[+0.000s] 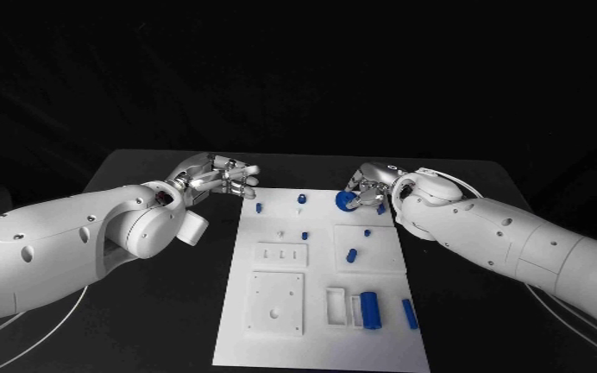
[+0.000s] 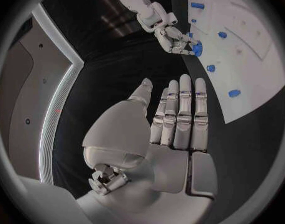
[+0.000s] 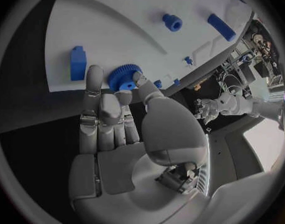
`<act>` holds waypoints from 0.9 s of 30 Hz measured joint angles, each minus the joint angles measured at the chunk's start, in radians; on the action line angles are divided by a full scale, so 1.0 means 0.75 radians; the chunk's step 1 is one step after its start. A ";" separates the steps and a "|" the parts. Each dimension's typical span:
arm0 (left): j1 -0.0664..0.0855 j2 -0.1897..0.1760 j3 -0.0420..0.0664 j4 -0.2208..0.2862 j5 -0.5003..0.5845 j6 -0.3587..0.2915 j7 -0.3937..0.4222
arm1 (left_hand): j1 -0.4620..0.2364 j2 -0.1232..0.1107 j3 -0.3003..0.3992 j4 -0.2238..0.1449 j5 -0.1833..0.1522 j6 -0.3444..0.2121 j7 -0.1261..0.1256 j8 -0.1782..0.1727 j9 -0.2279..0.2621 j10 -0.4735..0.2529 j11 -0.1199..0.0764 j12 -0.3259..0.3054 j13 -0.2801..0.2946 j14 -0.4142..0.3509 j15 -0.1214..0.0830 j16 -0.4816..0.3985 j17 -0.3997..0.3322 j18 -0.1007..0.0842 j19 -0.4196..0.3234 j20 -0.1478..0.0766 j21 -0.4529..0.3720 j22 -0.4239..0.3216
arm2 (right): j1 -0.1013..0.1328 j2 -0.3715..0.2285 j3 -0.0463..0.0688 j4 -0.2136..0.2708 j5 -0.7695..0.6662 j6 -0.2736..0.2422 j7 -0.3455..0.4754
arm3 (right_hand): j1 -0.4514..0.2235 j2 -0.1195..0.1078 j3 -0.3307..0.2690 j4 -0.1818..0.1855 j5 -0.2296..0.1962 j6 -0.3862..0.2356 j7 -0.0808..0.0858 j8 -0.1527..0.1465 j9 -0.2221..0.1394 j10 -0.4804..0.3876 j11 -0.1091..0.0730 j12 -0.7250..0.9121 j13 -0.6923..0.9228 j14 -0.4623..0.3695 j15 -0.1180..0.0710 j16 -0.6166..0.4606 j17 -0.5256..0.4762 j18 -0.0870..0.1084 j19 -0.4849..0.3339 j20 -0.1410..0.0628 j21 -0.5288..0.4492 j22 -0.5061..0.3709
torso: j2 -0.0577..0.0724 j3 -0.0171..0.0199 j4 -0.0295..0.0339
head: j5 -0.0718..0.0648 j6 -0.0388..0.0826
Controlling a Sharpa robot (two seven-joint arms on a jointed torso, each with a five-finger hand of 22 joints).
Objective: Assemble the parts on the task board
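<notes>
The white task board [image 1: 317,338] lies in the middle of the black table. At its far right corner my right hand [image 1: 369,192] pinches a blue gear [image 1: 347,200] between thumb and a finger; in the right wrist view the gear [image 3: 122,77] sits at the fingertips [image 3: 138,78] over the board's edge [image 3: 111,25]. My left hand [image 1: 222,176] hovers off the board's far left corner, its fingers [image 2: 182,104] straight and apart, holding nothing. Small blue pegs [image 1: 259,207] [image 1: 303,197] stand near the far edge.
More blue parts lie on the board: two small pieces [image 1: 367,234] [image 1: 351,256] on the right square, a thick cylinder [image 1: 369,310] and a slim bar [image 1: 410,313] near the front. White plates [image 1: 276,303] [image 1: 281,255] sit on the left half. Black table surrounds the board.
</notes>
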 measured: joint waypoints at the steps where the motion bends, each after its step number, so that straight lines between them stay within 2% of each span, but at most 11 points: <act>1: 0.000 0.000 0.000 0.000 0.000 0.000 0.000 | 0.000 0.000 0.000 0.000 0.000 0.000 0.000 0.000 0.000 0.000 0.000 0.000 0.000 0.000 0.000 0.000 0.000 0.000 0.000 0.000 0.000 0.000 | -0.001 0.001 0.000 0.001 -0.007 -0.008 0.000 | 0.000 0.000 0.016 0.001 0.000 0.003 -0.003 0.001 0.000 0.000 0.000 0.000 0.000 0.001 -0.001 0.000 0.000 0.000 0.000 0.000 0.000 0.004 | 0.000 0.0000 0.0000 | 0.000 0.000; 16: 0.000 -0.001 0.000 0.000 0.000 0.000 -0.001 | 0.000 0.000 0.000 0.000 0.000 0.000 0.000 0.000 0.000 0.000 0.000 0.000 0.000 0.000 0.000 0.000 0.000 0.000 0.000 0.000 0.000 -0.001 | -0.009 -0.001 -0.003 0.015 -0.067 -0.079 -0.007 | -0.007 -0.008 0.047 0.013 -0.001 0.019 -0.008 0.007 0.001 0.019 -0.011 0.023 0.018 0.009 -0.009 0.018 0.009 0.000 0.005 -0.005 0.000 0.022 | 0.000 0.0000 0.0000 | 0.003 -0.002; 21: 0.000 -0.001 0.000 0.000 0.000 0.000 -0.001 | 0.000 0.000 0.000 0.000 0.000 0.000 0.000 0.000 0.000 0.000 0.000 0.000 0.000 0.000 0.000 0.000 0.000 0.000 0.000 0.000 0.000 -0.001 | -0.010 -0.014 -0.004 0.057 -0.076 -0.095 -0.016 | -0.010 -0.018 0.054 0.020 -0.005 0.045 -0.012 0.007 0.001 0.054 -0.009 0.100 0.089 0.010 -0.010 0.050 0.033 0.000 0.005 -0.005 0.000 0.037 | 0.000 -0.0008 0.0000 | 0.007 -0.001; 27: 0.000 -0.001 0.000 -0.001 0.000 0.000 -0.001 | 0.000 0.000 0.000 0.000 0.000 0.000 0.000 0.000 0.000 0.000 0.000 0.000 0.000 0.000 0.000 0.000 0.000 0.000 0.000 0.000 0.000 -0.001 | -0.009 -0.032 -0.004 0.137 -0.079 -0.106 -0.026 | -0.014 -0.022 0.054 0.020 -0.005 0.050 -0.013 0.003 0.001 0.054 -0.009 0.105 0.100 0.010 -0.010 0.054 0.036 -0.001 0.005 -0.005 0.000 0.044 | -0.001 -0.0010 0.0000 | 0.014 0.000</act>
